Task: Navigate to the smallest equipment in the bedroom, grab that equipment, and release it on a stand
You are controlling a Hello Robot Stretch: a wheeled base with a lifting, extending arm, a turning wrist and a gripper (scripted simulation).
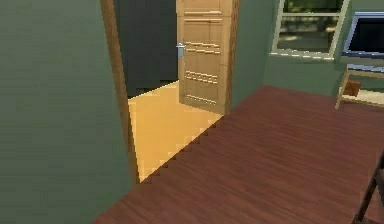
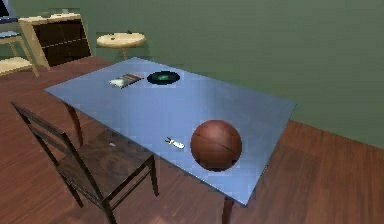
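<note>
Forward view: doorway (image 1: 160, 75) left, bare floor (image 1: 275, 160) right; end effector state can't be told.

A blue-grey table (image 2: 130, 110) stands on a reddish wooden floor (image 2: 330, 175) in the arm side view. Near its right corner rests a basketball (image 2: 216, 145), with a small white object (image 2: 176, 143) lying just to its left. Toward the far edge lie a dark round dish (image 2: 163, 77) and, just left of it, a flat book-like thing (image 2: 125, 80). A wooden chair (image 2: 90, 160) stands on the floor at the table's near left side.
</note>
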